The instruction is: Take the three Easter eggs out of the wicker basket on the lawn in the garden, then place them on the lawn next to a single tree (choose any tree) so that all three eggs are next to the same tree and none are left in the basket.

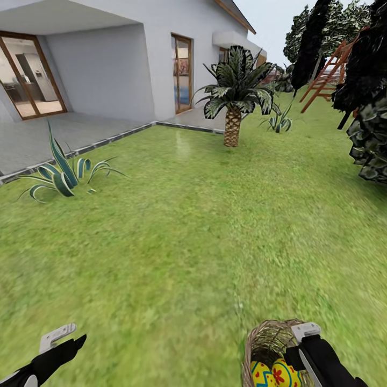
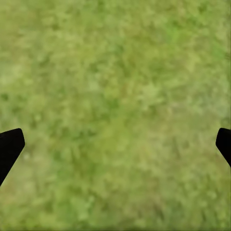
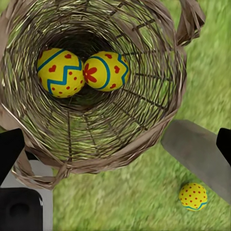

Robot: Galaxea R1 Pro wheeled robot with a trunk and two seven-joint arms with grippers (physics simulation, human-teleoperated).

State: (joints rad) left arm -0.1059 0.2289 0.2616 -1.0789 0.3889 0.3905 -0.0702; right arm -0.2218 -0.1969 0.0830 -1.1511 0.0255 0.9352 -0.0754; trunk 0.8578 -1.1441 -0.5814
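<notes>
Your right end effector (image 3: 115,144) is open above the wicker basket (image 3: 144,130), which holds two Easter eggs (image 3: 60,72); your left end effector (image 2: 115,144) hangs open over lawn (image 2: 115,72).

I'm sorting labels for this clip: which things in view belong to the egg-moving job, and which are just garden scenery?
Job:
- round brown wicker basket
- two yellow painted eggs in the basket
- yellow red-dotted egg on the grass
- green lawn
- dark-leaved trees

Scenery:
- scaly-trunked palm
- striped spiky plant
- white house
- orange-red wooden frame
</notes>
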